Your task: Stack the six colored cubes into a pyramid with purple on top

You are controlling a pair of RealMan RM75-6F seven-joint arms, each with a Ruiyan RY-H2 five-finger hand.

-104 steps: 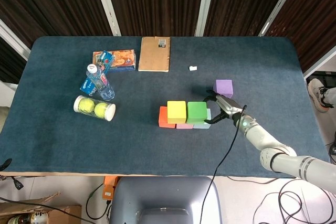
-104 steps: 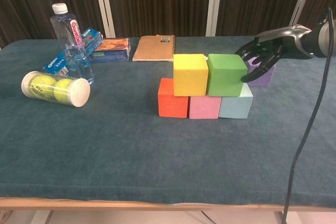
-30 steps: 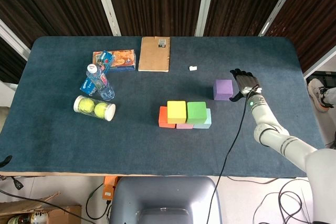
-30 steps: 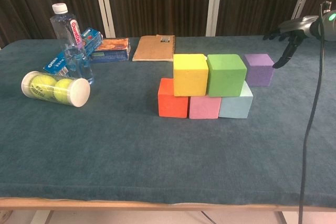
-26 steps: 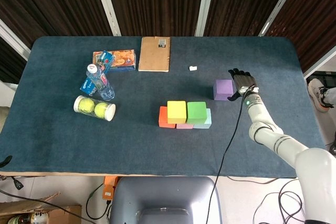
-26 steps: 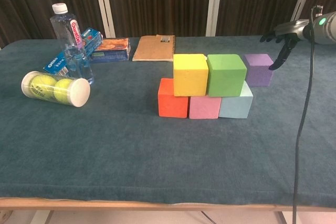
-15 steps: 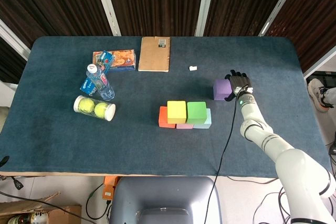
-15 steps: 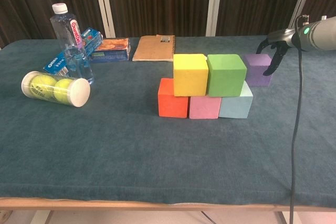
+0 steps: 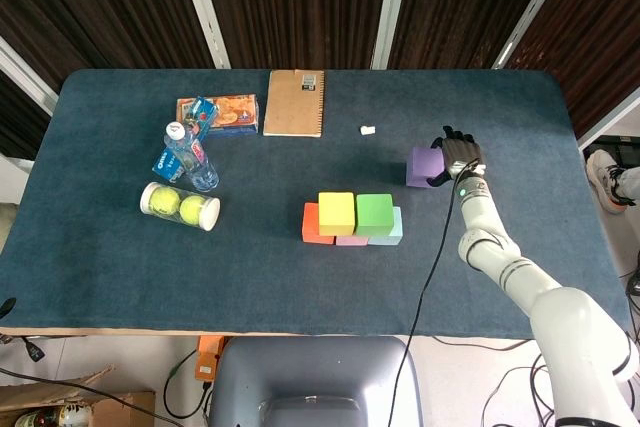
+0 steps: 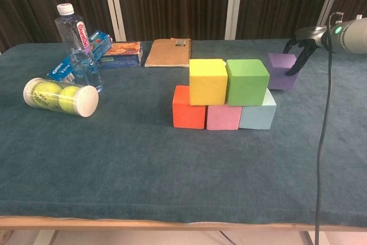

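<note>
Head view has the right hand (image 9: 459, 159) wrapped over the right side of the purple foam cube (image 9: 423, 165), dark fingers curled down onto it. Looks like it's grasping the cube, and from the chest view the cube (image 10: 281, 70) seems slightly tipped or lifted off the dark blue felt tabletop (image 10: 143, 164), though I can't say for sure it's off the cloth. That hand (image 10: 299, 50) comes in from the right edge there, fingers hooked over the cube's top right corner.

The purple cube sits to the right of and a bit farther back than the rest of the stack. Bottom row, left to right: orange foam cube (image 10: 188, 107), pink foam cube (image 10: 223, 117), light blue foam cube (image 10: 259, 113), all touching. On top of those, a yellow foam cube (image 10: 207, 81) and a green foam cube (image 10: 247, 81) side by side, touching each other. Nothing on that second layer.

Left hand isn't visible in either view.

Other stuff on the table: clear plastic tube of yellow tennis balls (image 10: 61, 97) lying on its side at the left, clear plastic water bottle (image 10: 75, 44) standing behind it, blue snack packet (image 10: 92, 47) and orange biscuit box (image 10: 120, 53) near the far edge, brown spiral notebook (image 10: 168, 51) next to those, and a tiny white scrap (image 9: 367, 130) in the head view.
</note>
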